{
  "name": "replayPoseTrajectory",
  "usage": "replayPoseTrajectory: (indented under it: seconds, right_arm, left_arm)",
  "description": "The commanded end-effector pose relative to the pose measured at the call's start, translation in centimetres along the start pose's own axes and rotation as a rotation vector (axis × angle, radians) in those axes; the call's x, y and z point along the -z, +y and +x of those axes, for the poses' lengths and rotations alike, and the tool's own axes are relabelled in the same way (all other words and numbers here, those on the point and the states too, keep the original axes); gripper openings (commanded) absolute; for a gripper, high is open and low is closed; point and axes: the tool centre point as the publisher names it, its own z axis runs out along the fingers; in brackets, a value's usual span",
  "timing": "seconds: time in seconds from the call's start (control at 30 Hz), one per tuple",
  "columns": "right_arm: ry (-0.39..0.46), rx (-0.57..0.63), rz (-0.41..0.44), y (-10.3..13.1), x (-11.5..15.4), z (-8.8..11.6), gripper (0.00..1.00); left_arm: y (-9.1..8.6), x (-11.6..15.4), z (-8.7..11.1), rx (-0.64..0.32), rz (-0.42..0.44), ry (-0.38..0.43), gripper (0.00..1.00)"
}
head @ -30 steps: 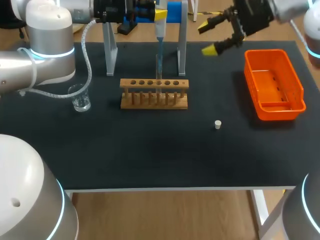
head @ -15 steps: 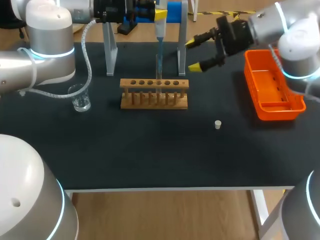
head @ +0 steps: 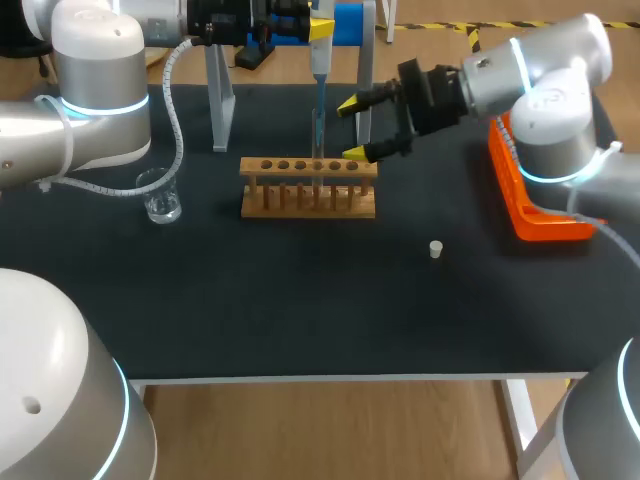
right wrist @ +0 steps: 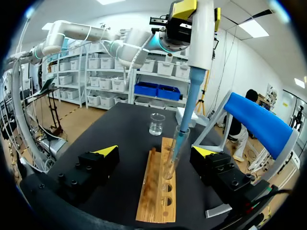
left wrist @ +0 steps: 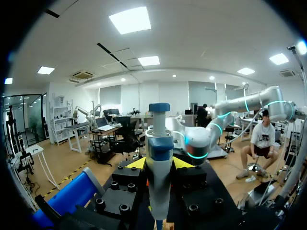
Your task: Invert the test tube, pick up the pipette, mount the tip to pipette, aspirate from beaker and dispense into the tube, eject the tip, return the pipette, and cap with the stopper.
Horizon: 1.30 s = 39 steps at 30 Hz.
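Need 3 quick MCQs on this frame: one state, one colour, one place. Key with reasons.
1. Right gripper fingers? A open, flanking the tube; B shut on the tube; C shut, empty.
2. Bin colour? A blue; B orange; C green.
3. Stopper is where? A in the tube; B in the bin; C on the table, right of the rack.
Key: A, both fingers stand clear of the glass; B, plainly orange; C, it lies alone on the black top.
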Motion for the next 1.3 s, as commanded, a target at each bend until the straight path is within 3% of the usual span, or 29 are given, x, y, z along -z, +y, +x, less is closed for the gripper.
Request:
replayPoseTrajectory:
  seconds: [0.03,0.53,0.93,1.3]
  right_arm:
    - [0.004,-0.005,0.007,-0.7,-1.6,-0.4,1.0]
    - [-0.038,-0.026,0.044,-2.0,-4.3,-1.5,1.0]
    - [-0.042,-0.017,0.054,-2.1,-4.9,-2.8,1.0]
    - [-0.031,0.004,0.064,-2.0,-5.1,-2.7,1.0]
  left_arm:
    - [0.0,0.0,0.0,0.0,0.0,-0.002,0.0]
    - [0.0,0.0,0.0,0.0,0.0,-0.002,0.0]
    - [0.0,0.0,0.0,0.0,0.0,-0.002,0.0]
    - [0.0,0.0,0.0,0.0,0.0,-0.002,0.0]
